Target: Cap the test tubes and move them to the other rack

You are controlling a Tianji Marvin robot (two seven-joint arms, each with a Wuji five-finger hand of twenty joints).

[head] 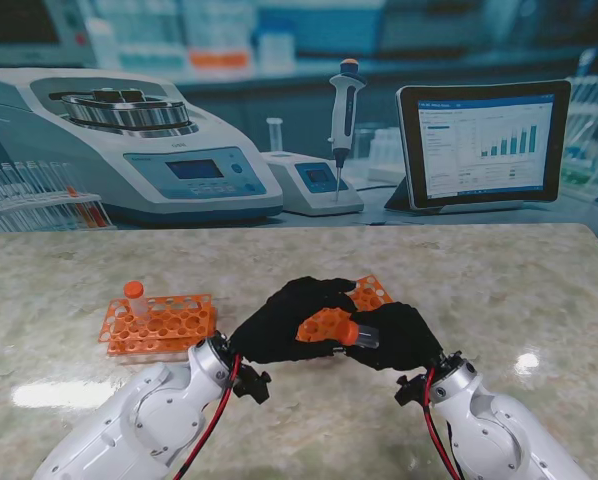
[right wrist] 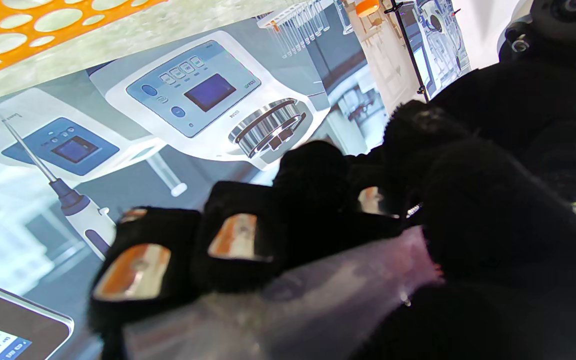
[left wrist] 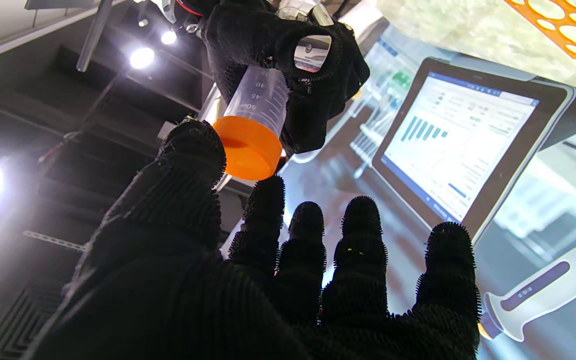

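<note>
My right hand [head: 404,337] is shut on a clear graduated test tube [left wrist: 262,97], held level above the table. Its orange cap [left wrist: 248,150] points at my left hand [head: 279,322]. The left thumb [left wrist: 188,165] is beside the cap's rim, while the other fingers stay spread. In the right wrist view the tube [right wrist: 293,300] is a blur under my curled fingers [right wrist: 238,235]. One orange rack [head: 164,325] on my left holds a capped tube [head: 134,297]. A second orange rack [head: 372,292] lies just beyond my hands, mostly hidden.
Along the back stand a centrifuge [head: 129,140], a small white device [head: 314,182] with a pipette [head: 345,100] upright on it, and a tablet [head: 484,142]. Marble table top [head: 519,290] stretches to my right.
</note>
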